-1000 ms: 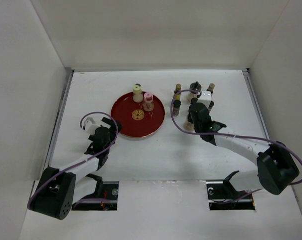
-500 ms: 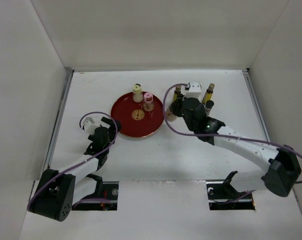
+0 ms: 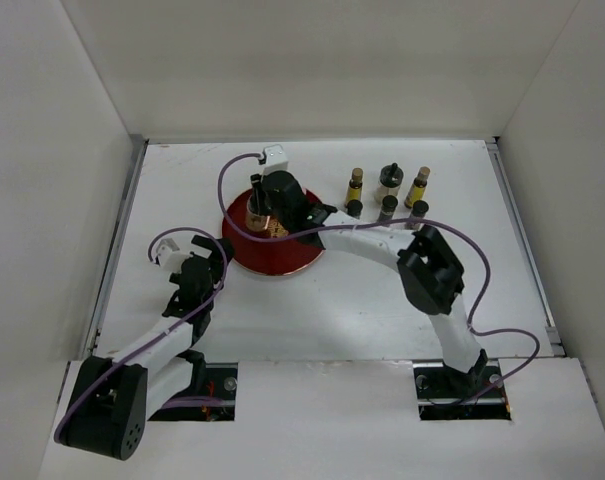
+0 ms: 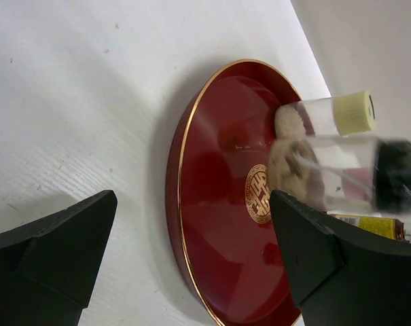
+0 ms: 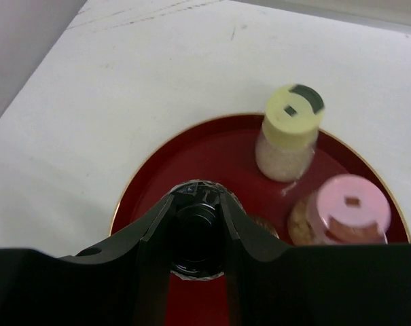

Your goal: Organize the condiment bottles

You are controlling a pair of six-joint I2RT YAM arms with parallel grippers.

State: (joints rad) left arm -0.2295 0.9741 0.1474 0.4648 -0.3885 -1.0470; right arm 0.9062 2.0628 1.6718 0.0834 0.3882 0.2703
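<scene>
My right gripper (image 3: 266,206) (image 5: 198,205) is shut on a black-capped bottle (image 5: 200,239) and holds it over the left part of the round red tray (image 3: 282,256) (image 5: 212,146). A cream-capped bottle (image 5: 291,132) and a pink-capped bottle (image 5: 344,212) stand on the tray beside it; the arm hides them in the top view. Two slim yellow bottles (image 3: 354,183) (image 3: 418,185), a black-capped jar (image 3: 389,178) and three small dark bottles (image 3: 387,208) stand on the table right of the tray. My left gripper (image 3: 206,264) (image 4: 191,251) is open and empty at the tray's left rim (image 4: 181,170).
White walls enclose the table on the left, back and right. My right arm (image 3: 382,238) stretches across from the right, just in front of the bottle group. Purple cables loop above both wrists.
My right gripper has swung left from the bottle group to over the red tray, carrying the black-capped bottle. My left gripper has shifted slightly, staying open at the tray's rim.
</scene>
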